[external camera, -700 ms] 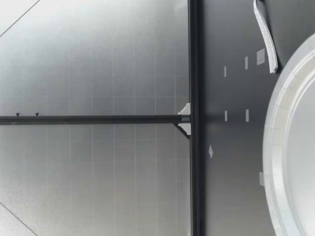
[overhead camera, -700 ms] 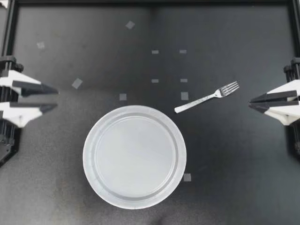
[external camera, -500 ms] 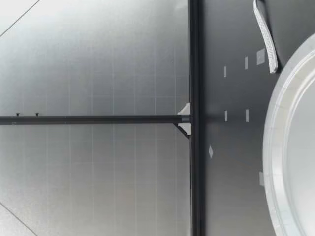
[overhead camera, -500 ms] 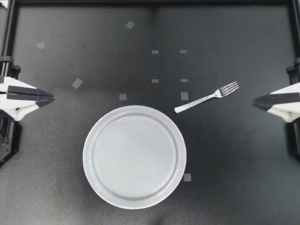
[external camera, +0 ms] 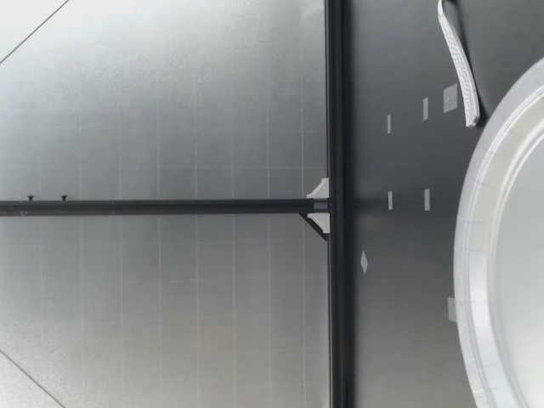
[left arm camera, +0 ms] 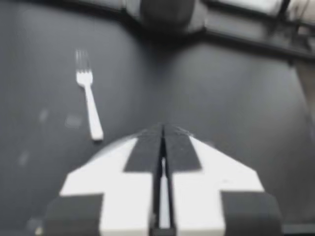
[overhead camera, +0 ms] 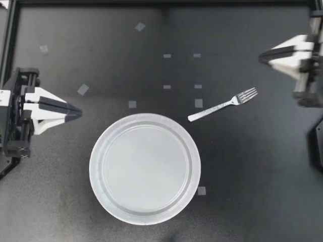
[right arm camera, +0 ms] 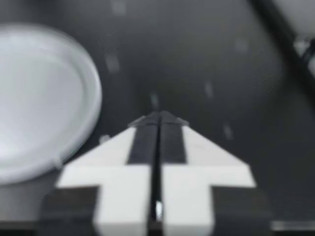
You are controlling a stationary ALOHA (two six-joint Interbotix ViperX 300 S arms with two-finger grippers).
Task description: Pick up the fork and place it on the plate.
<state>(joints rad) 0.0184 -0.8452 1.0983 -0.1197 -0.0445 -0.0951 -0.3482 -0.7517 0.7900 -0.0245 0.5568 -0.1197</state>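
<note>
Top view tells me both arms have come off their parked spots at the frame's side edges. The left gripper [overhead camera: 78, 112] has pushed in from the left edge toward the plate [overhead camera: 94, 169]. The right gripper [overhead camera: 261, 56] has swung to the upper right of the frame and now sits above and to the right of the fork [overhead camera: 223, 104]. A moment ago both sets of fingers were spread. Now each pair is pressed together with nothing between them, and both wrist views confirm it: the dark pads of the left gripper [left arm camera: 162, 129] and of the right gripper [right arm camera: 158, 115] meet along one line.

The fork has not moved. It lies flat on the black table [overhead camera: 242, 176], right of centre in the top frame. Its tines point toward the right edge, and its handle end is near the plate's upper-right rim but clear of it. From the left wrist I see the fork [left arm camera: 88, 98] ahead of the gripper and off to one side. From the right wrist I see only the plate [right arm camera: 44, 98] ahead and to the side. The low view shows the fork [external camera: 459, 64] lying on the table beyond the plate [external camera: 476, 255], and no arm.

I read this as the start of the approach, with nothing grasped yet. The right arm looks better placed for the pick. It must first part its fingers, then come down across the thin handle, which leaves little to pinch.
</note>
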